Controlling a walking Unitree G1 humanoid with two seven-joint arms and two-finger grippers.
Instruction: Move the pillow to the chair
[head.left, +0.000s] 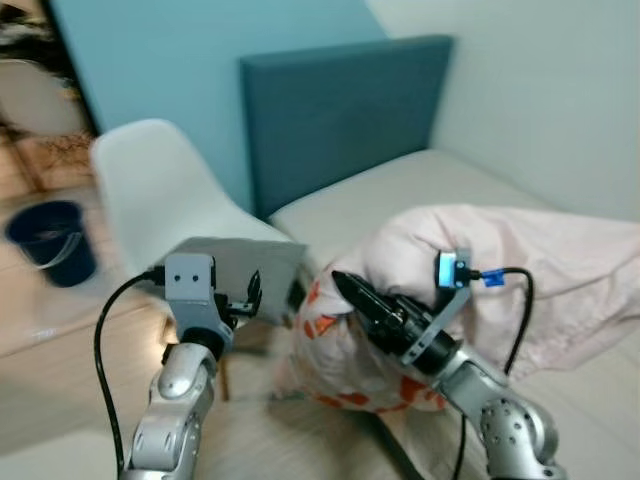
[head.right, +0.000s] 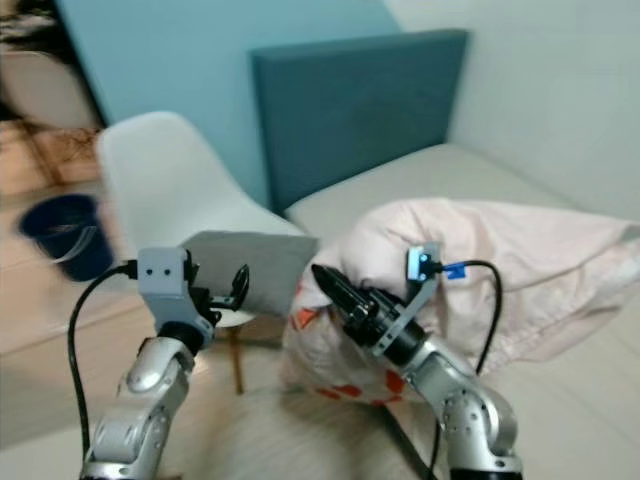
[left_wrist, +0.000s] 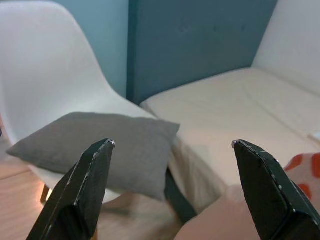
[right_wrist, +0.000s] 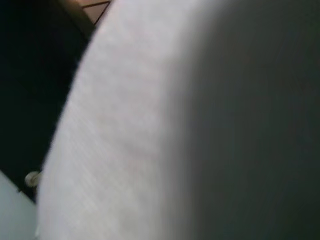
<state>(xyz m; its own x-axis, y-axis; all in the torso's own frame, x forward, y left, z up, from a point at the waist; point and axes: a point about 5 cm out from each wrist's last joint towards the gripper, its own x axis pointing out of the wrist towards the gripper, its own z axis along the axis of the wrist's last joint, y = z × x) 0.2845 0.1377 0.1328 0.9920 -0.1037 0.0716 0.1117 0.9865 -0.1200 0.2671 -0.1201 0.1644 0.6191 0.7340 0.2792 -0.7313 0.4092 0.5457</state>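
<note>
A grey pillow (head.left: 250, 262) (left_wrist: 105, 145) lies flat on the seat of the white shell chair (head.left: 160, 190) (left_wrist: 45, 65) beside the bed. My left gripper (head.left: 250, 292) (left_wrist: 172, 144) is open, held just in front of the pillow's near edge and not touching it, with nothing between its fingers (left_wrist: 85, 190). My right gripper (head.left: 350, 290) is raised to the right of the chair and points left. Its fingers look pressed together, lying against a white cloth with orange patches (head.left: 330, 340). Pale fabric, very close, covers the right wrist view.
A bed (head.left: 400, 190) with a dark teal headboard (head.left: 340, 110) stands right of the chair. A bunched pink blanket (head.left: 540, 270) hangs in front of it. A dark blue bucket (head.left: 50, 240) sits on the wooden floor at far left.
</note>
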